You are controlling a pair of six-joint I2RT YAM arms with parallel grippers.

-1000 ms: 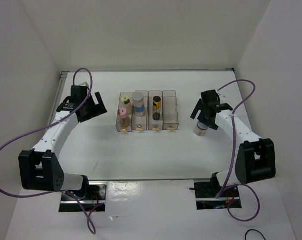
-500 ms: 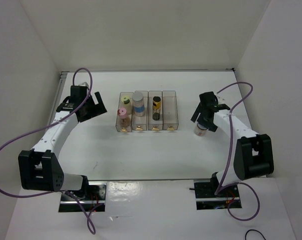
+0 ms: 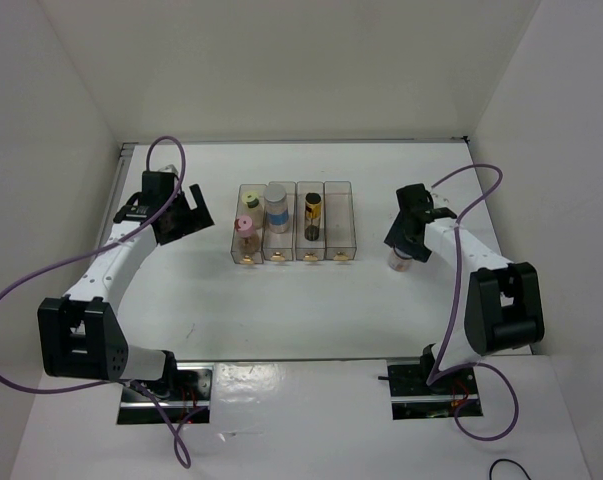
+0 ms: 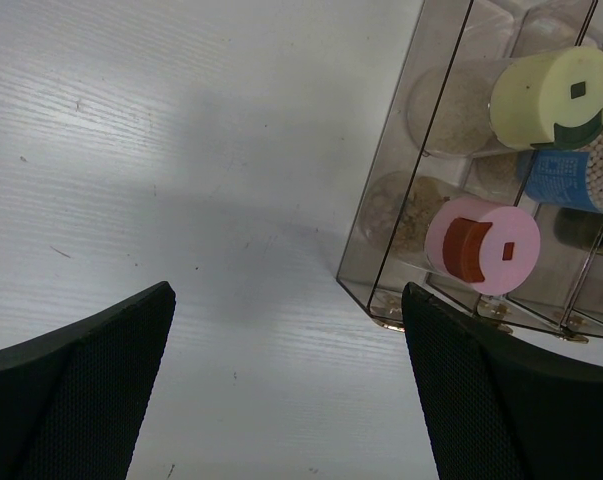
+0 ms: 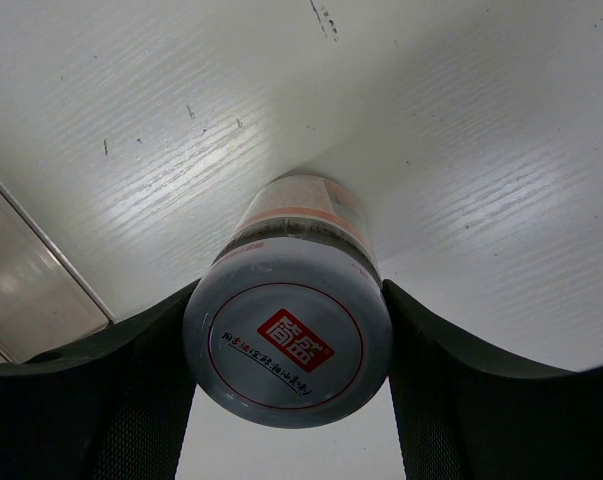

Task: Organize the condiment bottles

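So the right hand [image 3: 401, 250] is closed around the red-mark jar [image 5: 288, 345]. Its two black fingers [image 5: 131, 400] press on either side just under the white lid, and that jar is out on the open desk [image 3: 311, 310], well to the right of the clear bins [image 3: 339, 225]. From the wrist view its bottom looks like it's sitting on the desk, but I can't say for sure. The left hand [image 3: 188, 216] is spread wide with nothing in it, hanging over bare desk just left of the bins. There are four bins side by side. The leftmost one has the yellow-green-capped jar [image 4: 553, 98] toward the back and the pink-capped jar [image 4: 481, 245] in front of it, both upright. The second bin has the wider blue-band jar [image 3: 276, 205] standing toward the back. The third has the slim dark brown jar [image 3: 313, 215] around the middle. Purple cables loop off both arms.
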